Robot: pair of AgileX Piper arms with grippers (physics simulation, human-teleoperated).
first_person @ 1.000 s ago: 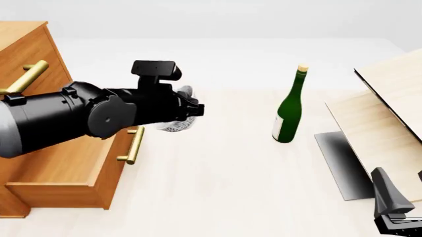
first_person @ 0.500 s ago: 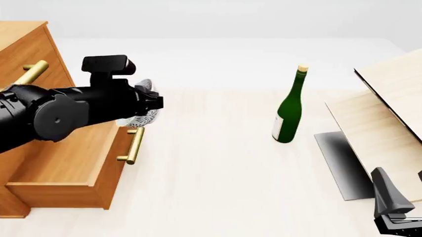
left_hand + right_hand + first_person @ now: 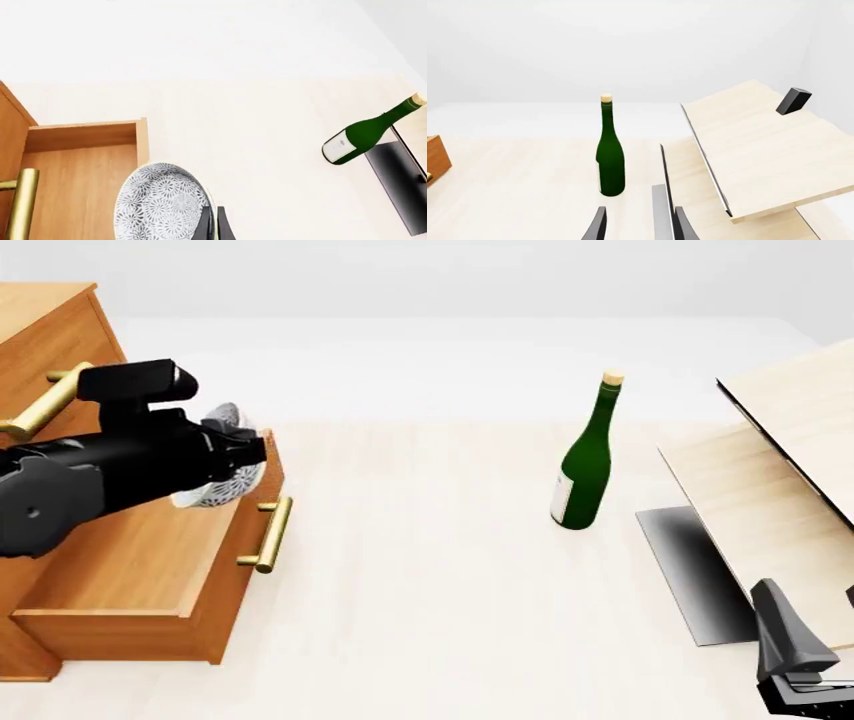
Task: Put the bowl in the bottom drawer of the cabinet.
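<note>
The bowl, white with a fine grey pattern, hangs tilted on its side over the far front corner of the open bottom drawer. My left gripper is shut on its rim. The left wrist view shows the bowl pinched at its edge by the fingers, above the drawer's front wall. The orange-brown cabinet stands at the far left. Low at the front right, my right gripper is open and holds nothing.
A green bottle with a cork stands upright mid-table. A pale wood box with a dark panel fills the right side. Brass handles stick out from the bottom drawer and an upper drawer.
My left arm has swung left with the bowl, from mid-table beside the drawer front to over the drawer's corner. The right arm has not moved.
</note>
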